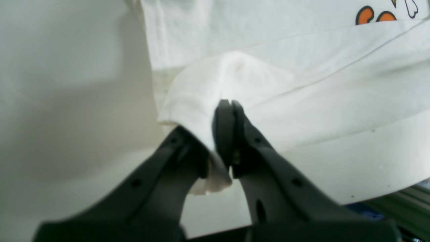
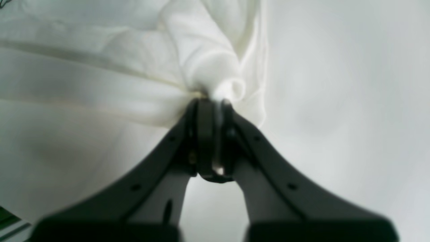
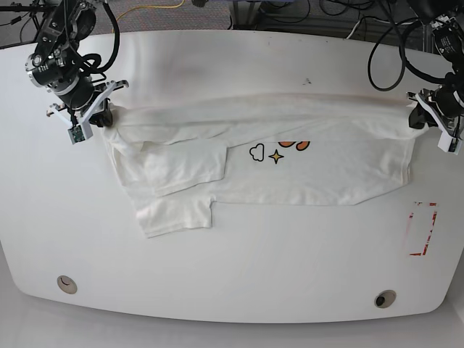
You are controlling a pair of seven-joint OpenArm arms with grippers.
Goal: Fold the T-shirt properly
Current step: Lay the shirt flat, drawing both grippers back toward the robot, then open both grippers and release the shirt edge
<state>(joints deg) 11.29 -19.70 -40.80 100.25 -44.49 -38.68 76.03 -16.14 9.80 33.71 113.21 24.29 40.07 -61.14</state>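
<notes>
The white T-shirt point(image 3: 319, 170) lies stretched sideways across the table, its far edge folded over toward the front so only an orange print, a cloud and a small star show. One sleeve point(image 3: 177, 210) lies flat at the front left. My left gripper point(image 3: 415, 114) is shut on the shirt's right-hand corner; in the left wrist view the gripper point(image 1: 229, 102) pinches a fold of the T-shirt point(image 1: 302, 84). My right gripper point(image 3: 106, 114) is shut on the left-hand corner. In the right wrist view the gripper point(image 2: 215, 102) clamps bunched T-shirt point(image 2: 208, 67) cloth.
The white table point(image 3: 232, 275) has two round holes near its front edge point(image 3: 67, 283) point(image 3: 385, 298). A red-outlined rectangle point(image 3: 422, 229) is marked at the right. Cables point(image 3: 319, 11) run along the back edge.
</notes>
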